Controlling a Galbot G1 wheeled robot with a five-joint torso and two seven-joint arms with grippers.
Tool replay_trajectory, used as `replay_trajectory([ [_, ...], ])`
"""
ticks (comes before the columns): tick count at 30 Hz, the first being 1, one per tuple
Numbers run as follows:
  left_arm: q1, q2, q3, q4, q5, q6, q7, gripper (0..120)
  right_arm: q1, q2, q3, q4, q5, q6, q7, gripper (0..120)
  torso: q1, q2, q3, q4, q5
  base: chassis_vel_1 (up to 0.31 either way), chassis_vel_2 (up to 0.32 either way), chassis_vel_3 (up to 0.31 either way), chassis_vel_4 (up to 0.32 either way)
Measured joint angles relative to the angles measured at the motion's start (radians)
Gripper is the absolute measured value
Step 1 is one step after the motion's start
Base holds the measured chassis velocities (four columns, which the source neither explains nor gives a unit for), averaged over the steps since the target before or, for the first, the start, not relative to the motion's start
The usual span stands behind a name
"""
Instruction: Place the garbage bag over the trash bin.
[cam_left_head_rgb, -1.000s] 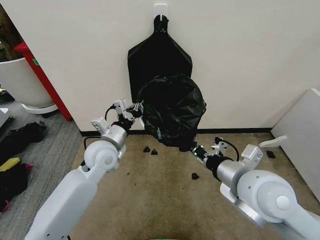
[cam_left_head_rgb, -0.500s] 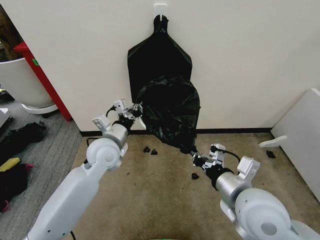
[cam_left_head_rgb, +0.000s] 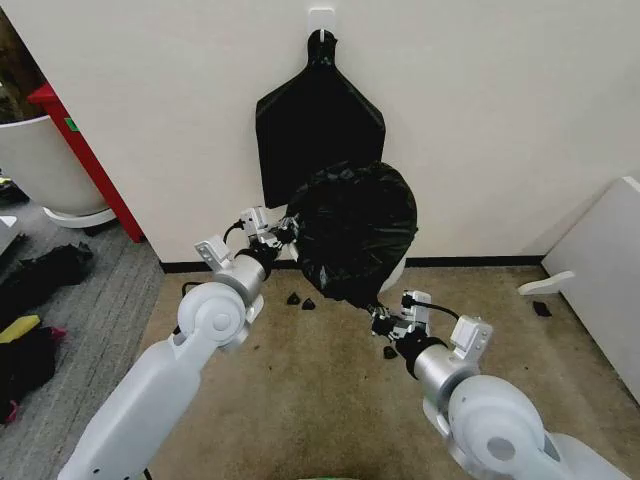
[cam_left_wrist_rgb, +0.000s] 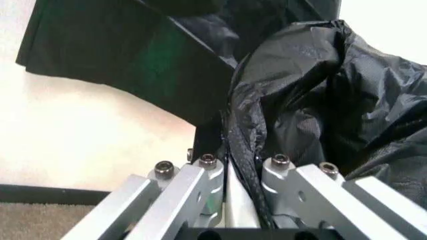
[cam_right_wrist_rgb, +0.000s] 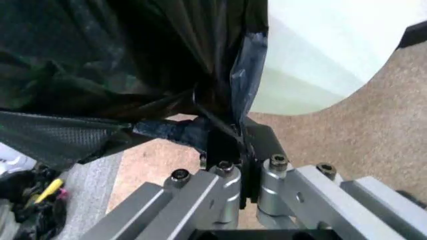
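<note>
The garbage bag (cam_left_head_rgb: 355, 230) is glossy, crinkled black plastic, ballooned out low against the wall. My left gripper (cam_left_head_rgb: 286, 231) is shut on its left edge; the left wrist view shows the film (cam_left_wrist_rgb: 313, 100) pinched between the fingers (cam_left_wrist_rgb: 207, 172). My right gripper (cam_left_head_rgb: 379, 316) is shut on its lower edge, and in the right wrist view the plastic (cam_right_wrist_rgb: 100, 50) runs into the closed jaws. The cream-white trash bin (cam_right_wrist_rgb: 320, 55) sits just behind and below the bag. In the head view a sliver of the bin (cam_left_head_rgb: 398, 272) peeks out under the bag's right side; the rest is hidden.
A flat bunch of black bags (cam_left_head_rgb: 320, 115) hangs from a wall hook above. A large white planter pot (cam_left_head_rgb: 35, 165) and a red post (cam_left_head_rgb: 85, 155) stand at left, dark items (cam_left_head_rgb: 40, 275) on the grey floor, black scraps (cam_left_head_rgb: 300, 300) on the carpet, a white panel (cam_left_head_rgb: 600, 270) at right.
The bag has shifted right and puffed up rounder. My left gripper has moved right with it, and my right gripper has moved left and nearer, still holding the lower edge.
</note>
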Motion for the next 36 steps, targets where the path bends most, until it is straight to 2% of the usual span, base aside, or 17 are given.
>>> replay_trajectory([
  [10, -0.004, 0.0, -0.015, -0.023, -0.069, 0.011, -0.026, 4, -0.025, -0.025, 0.01, -0.017, -0.087, 0.005, 0.001, 0, 0.0, 0.0, 0.0, -0.0001, 0.0001, 0.0, 0.0, 0.0, 0.0],
  [20, -0.001, 0.006, -0.024, -0.027, -0.086, 0.018, -0.026, 4, -0.032, -0.032, 0.022, -0.02, -0.108, 0.003, 0.003, 1, 0.0, 0.0, 0.0, 0.0, 0.0001, 0.0, 0.0, 0.0, 0.0],
  [27, -0.002, 0.005, -0.029, -0.004, -0.062, 0.019, -0.023, 4, -0.09, -0.056, 0.025, 0.034, -0.15, -0.009, 0.005, 24, 0.0, 0.0, 0.0, -0.0001, 0.0, 0.0, 0.0, 0.0, 0.0],
  [31, -0.007, 0.009, -0.031, 0.018, -0.052, 0.03, -0.032, 4, -0.135, -0.066, 0.032, 0.064, -0.182, -0.015, 0.005, 43, 0.0, 0.0, 0.0, -0.0001, 0.0, 0.0, 0.0, 0.0, 0.0],
  [34, -0.009, 0.01, -0.031, 0.026, -0.045, 0.036, -0.039, 4, -0.156, -0.07, 0.036, 0.076, -0.197, -0.015, 0.01, 49, 0.0, 0.0, 0.0, 0.0, 0.0, 0.0, 0.0, 0.0, 0.0],
  [36, -0.012, 0.011, -0.029, 0.035, -0.037, 0.049, -0.047, 4, -0.184, -0.076, 0.045, 0.09, -0.222, -0.015, 0.012, 59, 0.0, 0.0, 0.0, 0.0, -0.0001, 0.0, 0.0, 0.0, 0.0],
])
